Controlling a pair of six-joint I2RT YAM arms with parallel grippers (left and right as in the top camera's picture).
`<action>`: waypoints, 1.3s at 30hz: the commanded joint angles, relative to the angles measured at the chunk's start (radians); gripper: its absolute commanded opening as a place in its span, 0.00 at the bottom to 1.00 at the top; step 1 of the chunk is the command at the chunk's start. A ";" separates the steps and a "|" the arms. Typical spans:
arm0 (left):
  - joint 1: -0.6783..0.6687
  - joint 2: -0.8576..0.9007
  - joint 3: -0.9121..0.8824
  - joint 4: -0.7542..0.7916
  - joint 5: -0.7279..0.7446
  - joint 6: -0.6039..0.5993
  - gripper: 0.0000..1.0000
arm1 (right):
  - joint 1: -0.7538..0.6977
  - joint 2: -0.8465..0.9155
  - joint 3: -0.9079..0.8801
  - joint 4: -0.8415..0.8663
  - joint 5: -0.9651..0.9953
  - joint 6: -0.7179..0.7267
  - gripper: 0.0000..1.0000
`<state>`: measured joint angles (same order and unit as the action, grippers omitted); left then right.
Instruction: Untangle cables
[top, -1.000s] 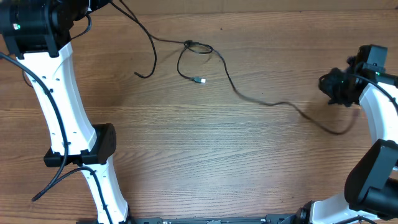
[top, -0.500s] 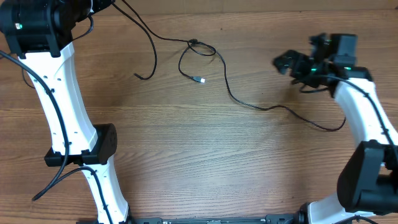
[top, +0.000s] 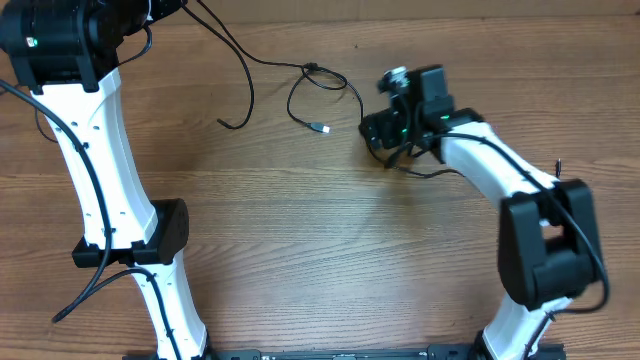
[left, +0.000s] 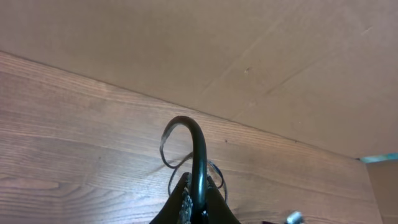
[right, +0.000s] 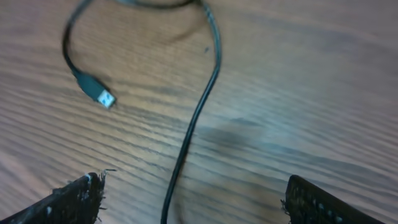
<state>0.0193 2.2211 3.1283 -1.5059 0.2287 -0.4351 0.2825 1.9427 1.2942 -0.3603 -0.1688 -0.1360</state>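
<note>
Loops of thin black cables (top: 325, 85) lie near the far side of the wooden table (top: 300, 260). The left gripper (left: 198, 202) is shut tight on one cable, which curls up out of its fingers. The right gripper (right: 196, 198) is wide open and holds nothing. It hangs low over another cable, near a small plug (right: 106, 98).

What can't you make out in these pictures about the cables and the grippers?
Overhead: the left gripper is cut off by its arm and the top edge.
Overhead: the knot is too small to tell how the strands cross.
Overhead: the right gripper covers the cable beneath it.
Right wrist: blurred, and the cable leaves the bottom edge between the open fingers.
</note>
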 joint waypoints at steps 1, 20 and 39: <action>-0.008 -0.005 -0.001 -0.010 0.008 0.019 0.04 | 0.040 0.051 0.021 0.013 0.049 -0.031 0.89; -0.005 -0.005 -0.001 -0.028 -0.215 0.019 0.04 | -0.043 0.116 0.024 -0.247 0.210 0.211 0.04; 0.278 0.109 -0.019 -0.068 -0.280 0.053 0.04 | -0.825 -0.263 0.024 -0.273 0.204 0.237 0.04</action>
<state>0.2623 2.3413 3.1065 -1.5757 -0.0257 -0.4080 -0.4957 1.6806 1.3163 -0.6426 0.0288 0.0872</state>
